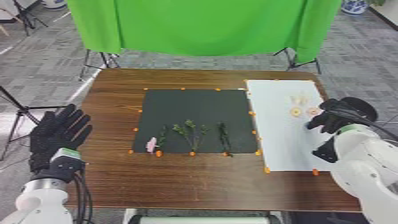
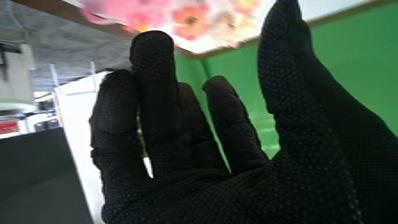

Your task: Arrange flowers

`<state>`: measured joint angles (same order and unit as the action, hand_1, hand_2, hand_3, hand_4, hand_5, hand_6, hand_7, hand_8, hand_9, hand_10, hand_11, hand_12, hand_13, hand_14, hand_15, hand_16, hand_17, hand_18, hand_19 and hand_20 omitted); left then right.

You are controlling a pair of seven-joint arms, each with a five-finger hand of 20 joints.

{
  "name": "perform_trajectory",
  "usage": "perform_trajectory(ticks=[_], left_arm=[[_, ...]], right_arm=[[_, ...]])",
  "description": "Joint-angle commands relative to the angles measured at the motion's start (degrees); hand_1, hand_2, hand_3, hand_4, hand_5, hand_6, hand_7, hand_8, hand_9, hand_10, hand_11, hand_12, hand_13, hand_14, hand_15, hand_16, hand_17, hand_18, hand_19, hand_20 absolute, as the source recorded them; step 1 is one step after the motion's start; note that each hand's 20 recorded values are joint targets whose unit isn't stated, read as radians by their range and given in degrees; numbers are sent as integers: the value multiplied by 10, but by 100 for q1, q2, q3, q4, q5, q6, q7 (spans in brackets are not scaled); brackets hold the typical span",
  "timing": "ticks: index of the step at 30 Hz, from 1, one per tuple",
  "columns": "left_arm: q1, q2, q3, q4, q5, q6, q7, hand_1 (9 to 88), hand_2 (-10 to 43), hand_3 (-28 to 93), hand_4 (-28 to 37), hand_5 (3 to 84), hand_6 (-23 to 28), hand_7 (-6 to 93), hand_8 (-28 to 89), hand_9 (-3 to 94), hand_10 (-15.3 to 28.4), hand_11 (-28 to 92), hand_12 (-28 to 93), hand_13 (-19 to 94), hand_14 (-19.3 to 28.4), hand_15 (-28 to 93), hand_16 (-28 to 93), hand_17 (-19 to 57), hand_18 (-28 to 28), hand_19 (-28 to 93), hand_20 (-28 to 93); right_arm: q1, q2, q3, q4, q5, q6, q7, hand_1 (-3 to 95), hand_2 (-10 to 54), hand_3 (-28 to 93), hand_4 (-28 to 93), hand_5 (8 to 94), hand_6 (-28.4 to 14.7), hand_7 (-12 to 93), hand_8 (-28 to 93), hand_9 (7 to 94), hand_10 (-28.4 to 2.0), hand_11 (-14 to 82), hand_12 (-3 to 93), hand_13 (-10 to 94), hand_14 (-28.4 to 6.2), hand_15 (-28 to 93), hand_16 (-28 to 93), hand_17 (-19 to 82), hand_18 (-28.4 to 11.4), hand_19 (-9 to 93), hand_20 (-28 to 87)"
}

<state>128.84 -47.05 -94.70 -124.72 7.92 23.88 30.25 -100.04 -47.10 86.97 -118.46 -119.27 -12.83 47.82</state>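
My right hand (image 1: 340, 117) is released, its fingers long and nearly straight, slightly parted, with the thumb standing well away from them. It is at the far-right side of the white sheet (image 1: 286, 145); whether it touches the paper I cannot tell. Just beyond my fingertips lies a cluster of blossoms (image 2: 191, 22) in pink, orange and pale peach. Seen from my head, they rest on the white sheet, to the left of the hand and a little ahead of it, near the fingers.

Farther left of my right hand, past those blossoms, the black sheet (image 1: 180, 107) lies on the brown wooden bench (image 1: 178, 187). Toward its near edge are a dark green stem (image 1: 224, 137), then a leafy, branching sprig (image 1: 191, 135), and farthest from my right hand a pink flower (image 1: 151, 145). The blossoms and part of the white sheet come between my right hand and these stems. Small orange tabs (image 1: 267, 170) mark the sheets' edges.

My left hand (image 1: 59, 135) is well apart, across at the bench's left side, open with its fingers extended. Ahead of both hands, beyond the bench, hangs a green curtain (image 1: 209, 25).
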Motion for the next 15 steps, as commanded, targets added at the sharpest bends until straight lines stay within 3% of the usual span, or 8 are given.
perform_trajectory(ticks=[1,5,7,9,11,15], left_arm=[[-49,3,145,62,122,-48,232,283,150,708,-283,471,105,159,-88,389,164,257,111,277,166,429,-91,-66,159,419,72],[-55,-14,159,67,143,-148,208,288,150,717,-283,476,102,166,-91,395,161,257,111,285,163,428,-91,-64,159,416,71],[-65,-27,174,69,143,-121,194,289,149,717,-283,476,102,168,-93,395,161,256,111,288,161,425,-90,-63,159,414,71],[-52,-28,197,56,123,-87,221,289,149,717,-283,477,102,168,-93,396,161,255,111,288,161,424,-89,-63,159,414,71],[-94,-60,231,55,109,-7,199,290,149,715,-283,477,102,168,-94,397,160,254,112,288,161,424,-88,-63,160,412,71],[-61,-84,228,49,103,-39,131,290,150,713,-283,479,102,168,-94,397,160,254,113,287,160,421,-88,-63,160,409,72]], right_arm=[[215,-87,-197,432,-62,-226,-472,529,-95,774,-282,384,-72,119,-113,361,-131,103,103,561,-115,568,288,302,-223,821,339],[422,-131,-375,675,-32,-414,-518,530,-73,776,-282,387,-68,119,-115,372,-115,104,99,568,-112,559,297,302,-218,817,342],[598,-132,-569,866,6,-393,-368,531,-26,772,-282,388,-68,114,-116,369,-110,98,96,569,-111,555,299,301,-214,815,344],[681,-150,-761,1041,-56,-235,-233,505,74,773,-282,390,-66,109,-112,370,-104,94,93,573,-116,549,285,303,-208,811,345],[689,-222,-761,1128,-28,-497,-187,476,155,776,-277,399,-63,106,-107,375,-101,89,95,579,-120,542,222,310,-205,809,344],[528,-327,-745,1189,6,-477,-80,479,185,765,-271,431,-54,115,-109,431,-98,102,99,592,-117,467,175,318,-203,806,340]])
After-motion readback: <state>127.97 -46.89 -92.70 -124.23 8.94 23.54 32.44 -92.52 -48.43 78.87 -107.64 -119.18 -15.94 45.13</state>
